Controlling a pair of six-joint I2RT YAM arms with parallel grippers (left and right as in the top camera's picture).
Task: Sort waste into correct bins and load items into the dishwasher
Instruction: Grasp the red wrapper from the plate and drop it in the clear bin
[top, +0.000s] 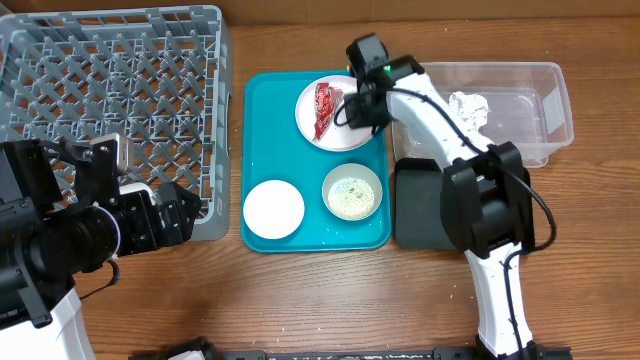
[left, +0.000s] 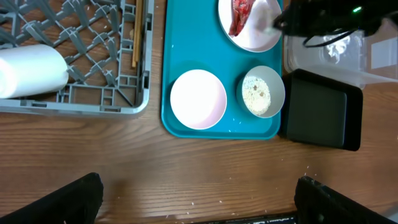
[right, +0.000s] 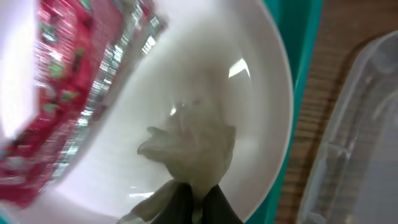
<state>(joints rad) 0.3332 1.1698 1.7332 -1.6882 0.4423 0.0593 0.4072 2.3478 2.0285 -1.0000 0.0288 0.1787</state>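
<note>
right tool on tissue (beside plate rim)

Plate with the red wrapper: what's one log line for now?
right claw: shut on tissue | wrapper: on plate | plate: on tray | left claw: open

One rack, one teal tray, one plate, two bowls, one cup, one tub

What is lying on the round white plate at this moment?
A crumpled red wrapper lies on the plate. Beside it is a wad of white tissue, pinched by the shut right hand. In the overhead view, that hand covers the plate's right edge.
</note>
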